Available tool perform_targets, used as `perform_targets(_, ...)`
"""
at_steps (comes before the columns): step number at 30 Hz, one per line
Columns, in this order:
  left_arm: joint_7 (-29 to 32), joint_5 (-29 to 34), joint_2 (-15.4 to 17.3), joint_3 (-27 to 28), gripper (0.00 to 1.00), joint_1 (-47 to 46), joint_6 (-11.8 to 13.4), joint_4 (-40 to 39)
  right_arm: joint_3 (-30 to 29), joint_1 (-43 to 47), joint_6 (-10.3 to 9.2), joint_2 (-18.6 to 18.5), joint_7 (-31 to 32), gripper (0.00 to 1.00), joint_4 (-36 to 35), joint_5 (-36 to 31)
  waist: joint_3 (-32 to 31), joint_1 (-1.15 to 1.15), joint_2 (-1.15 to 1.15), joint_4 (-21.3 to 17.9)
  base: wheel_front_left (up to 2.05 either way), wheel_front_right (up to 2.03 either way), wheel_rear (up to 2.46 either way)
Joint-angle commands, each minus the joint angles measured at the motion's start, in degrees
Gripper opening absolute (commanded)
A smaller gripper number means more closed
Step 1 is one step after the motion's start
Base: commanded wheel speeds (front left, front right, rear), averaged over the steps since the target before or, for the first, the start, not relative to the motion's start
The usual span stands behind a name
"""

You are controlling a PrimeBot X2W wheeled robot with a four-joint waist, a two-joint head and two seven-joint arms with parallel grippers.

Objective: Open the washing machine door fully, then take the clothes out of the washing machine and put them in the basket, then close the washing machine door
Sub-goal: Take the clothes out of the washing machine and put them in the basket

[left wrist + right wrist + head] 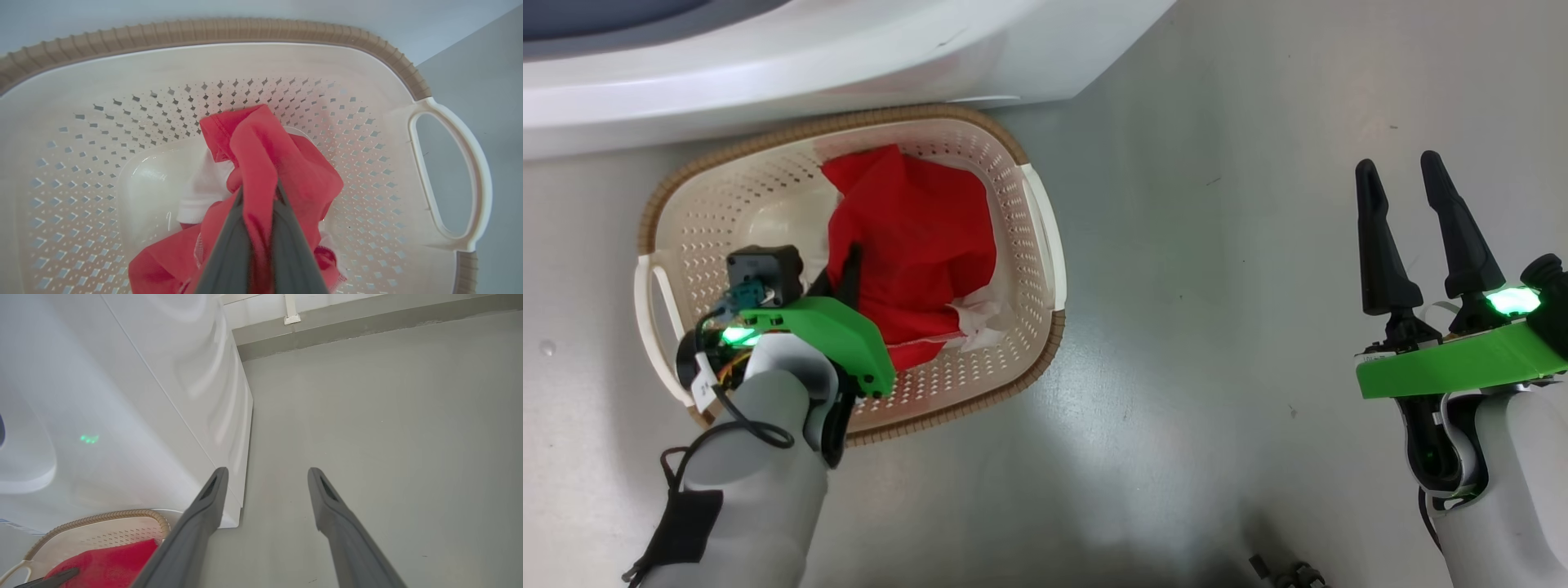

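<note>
Left pincer (259,190): fingers together, clamped on a fold of the red clothes (907,245). It is positioned inside the basket (1013,204), reaching down from the near-left side of the rim.

Clothes: the red garment lies in the basket, heaped toward the right half and rising against the far wall. White trim (984,314) shows at the near-right edge of the heap. The left part of the basket bottom is bare.

Basket: stands on the grey floor (1217,245), with a white handle (478,171) on its side.

Washing machine (768,65): the white body stands just behind the basket's far rim. Whether the two touch cannot be told.

Right pincer (1400,163): fingers apart, holding nothing. It hangs over bare floor, well apart from the basket on the robot's right.
</note>
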Motion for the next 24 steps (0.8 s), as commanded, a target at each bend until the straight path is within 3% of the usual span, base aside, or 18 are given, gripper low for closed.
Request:
perform_targets(1,-0.70,0.72,1.76,1.71,1.00,0.99,0.38,-0.75,1.08,0.47,0.37,-0.08,-0.36,1.00,-1.04,-0.09,-0.36,0.00,0.00,0.11,0.00,0.00,0.00)
perform_targets(12,-0.70,2.39,1.62,4.66,1.00,3.33,-0.20,-3.20,1.28,1.03,0.37,-0.40,-0.36,1.00,-0.26,-0.27,-4.44,0.00,0.00,0.93,0.00,0.00,0.00)
perform_targets(24,-0.70,6.32,1.55,10.40,1.00,10.07,-0.92,-12.57,1.32,3.59,0.37,-1.20,-0.36,1.00,1.16,-0.39,-12.66,0.00,0.00,2.25,0.00,0.00,0.00)
